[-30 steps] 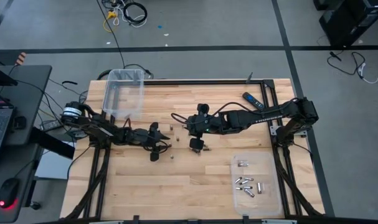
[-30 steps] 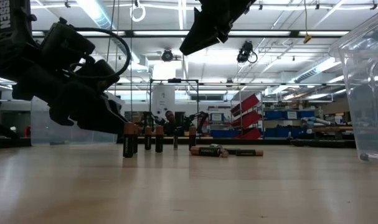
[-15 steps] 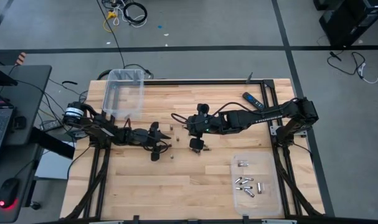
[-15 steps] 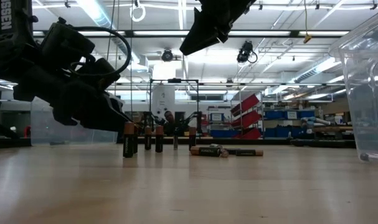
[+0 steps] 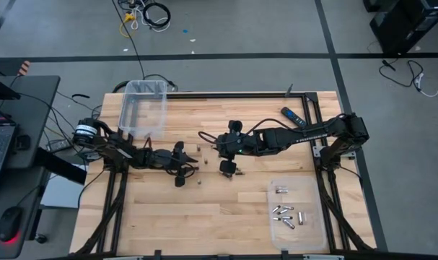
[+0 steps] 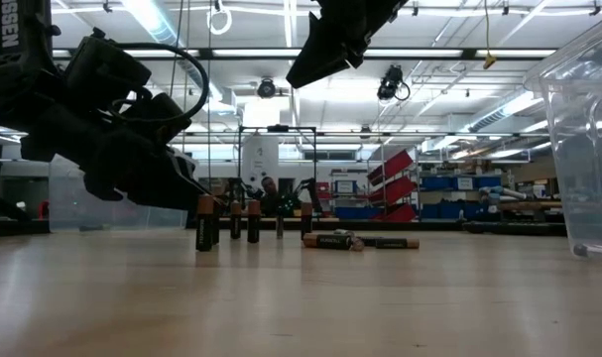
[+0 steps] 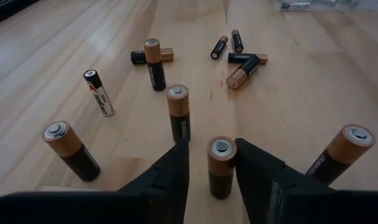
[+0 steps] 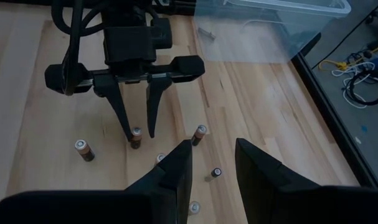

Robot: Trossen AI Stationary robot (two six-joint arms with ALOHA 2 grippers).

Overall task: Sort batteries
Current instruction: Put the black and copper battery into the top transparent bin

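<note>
Since the prior frame, left gripper (image 7: 212,163) had narrowed its jaws round an upright battery (image 7: 220,167), pads near but grip unconfirmed. Right gripper (image 8: 212,163) hung above w/ jaws partly spread, empty. Other batteries (image 7: 179,112) stood nearby on counter (image 7: 313,93), unsorted.

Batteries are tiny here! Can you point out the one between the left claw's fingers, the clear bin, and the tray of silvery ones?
Upright battery (image 7: 221,163), left wrist view: its copper upper body.
Clear bin (image 5: 125,108), high view: its left wall.
Tray (image 5: 316,217), high view: bare right edge.
</note>
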